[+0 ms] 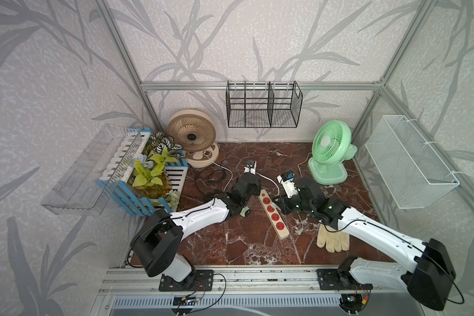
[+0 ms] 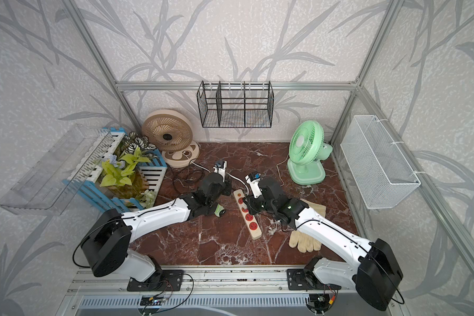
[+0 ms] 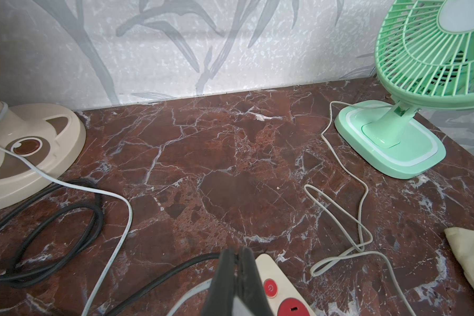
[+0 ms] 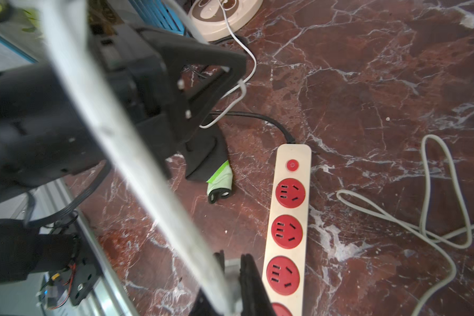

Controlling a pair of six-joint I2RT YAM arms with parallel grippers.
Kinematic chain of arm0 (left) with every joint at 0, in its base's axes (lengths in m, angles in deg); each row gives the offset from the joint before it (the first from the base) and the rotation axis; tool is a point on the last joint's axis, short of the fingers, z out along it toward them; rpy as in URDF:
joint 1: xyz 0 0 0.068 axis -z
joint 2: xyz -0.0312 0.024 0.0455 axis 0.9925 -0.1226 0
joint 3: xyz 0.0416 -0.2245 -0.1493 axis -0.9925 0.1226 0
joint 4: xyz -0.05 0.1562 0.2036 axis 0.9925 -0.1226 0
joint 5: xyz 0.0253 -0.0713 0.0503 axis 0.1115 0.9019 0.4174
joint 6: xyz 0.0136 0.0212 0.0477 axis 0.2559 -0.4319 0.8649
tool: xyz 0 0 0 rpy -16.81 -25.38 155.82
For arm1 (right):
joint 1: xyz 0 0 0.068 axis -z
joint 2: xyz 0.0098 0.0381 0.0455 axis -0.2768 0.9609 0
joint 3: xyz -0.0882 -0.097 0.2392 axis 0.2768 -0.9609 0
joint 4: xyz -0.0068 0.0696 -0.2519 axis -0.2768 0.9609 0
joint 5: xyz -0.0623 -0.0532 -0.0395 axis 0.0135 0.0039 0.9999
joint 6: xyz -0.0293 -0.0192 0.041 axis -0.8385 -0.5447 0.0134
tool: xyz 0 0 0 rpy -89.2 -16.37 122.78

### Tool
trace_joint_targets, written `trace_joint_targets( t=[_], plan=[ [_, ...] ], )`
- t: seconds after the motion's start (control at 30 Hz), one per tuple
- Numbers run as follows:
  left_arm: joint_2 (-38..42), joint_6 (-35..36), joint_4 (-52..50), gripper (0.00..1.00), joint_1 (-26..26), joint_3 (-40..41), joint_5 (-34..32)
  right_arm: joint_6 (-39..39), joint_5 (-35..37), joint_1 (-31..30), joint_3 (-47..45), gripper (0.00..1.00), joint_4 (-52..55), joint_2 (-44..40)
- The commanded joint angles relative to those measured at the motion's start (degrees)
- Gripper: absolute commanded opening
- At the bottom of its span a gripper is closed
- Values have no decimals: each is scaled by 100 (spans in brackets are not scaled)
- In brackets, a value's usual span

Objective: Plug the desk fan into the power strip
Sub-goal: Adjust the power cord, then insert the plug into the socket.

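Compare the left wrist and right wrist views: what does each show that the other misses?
Only left wrist: the green fan and a corner of the cream glove. Only right wrist: the black-and-green glove and three whole red sockets. Both: the power strip at its red-button end, the base of the beige fan, the looped pale cord.

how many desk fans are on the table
2: a beige fan stands in the far left corner beside the plant crate, and a green fan stands at the far right near the white wire basket. None seems hidden.
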State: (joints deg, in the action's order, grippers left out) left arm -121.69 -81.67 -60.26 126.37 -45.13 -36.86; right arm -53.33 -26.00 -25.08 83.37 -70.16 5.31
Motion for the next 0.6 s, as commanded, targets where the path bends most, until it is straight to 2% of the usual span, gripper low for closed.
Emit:
trace_joint_targets(
  t=[0.0,0.2,0.33,0.57],
  plan=[
    [68,78,547,0,-15,344,-42,-122,299,-2,-114,0,-895,379],
    [308,191,1350,0,-9,987,61,-56,541,-120,-216,0,-1254,890],
    [402,49,1236,0,-8,964,379,-59,677,-126,-405,0,-1537,948],
    [189,152,1431,0,-7,1146,330,-86,836,-122,-263,0,-1167,1345]
  ],
)
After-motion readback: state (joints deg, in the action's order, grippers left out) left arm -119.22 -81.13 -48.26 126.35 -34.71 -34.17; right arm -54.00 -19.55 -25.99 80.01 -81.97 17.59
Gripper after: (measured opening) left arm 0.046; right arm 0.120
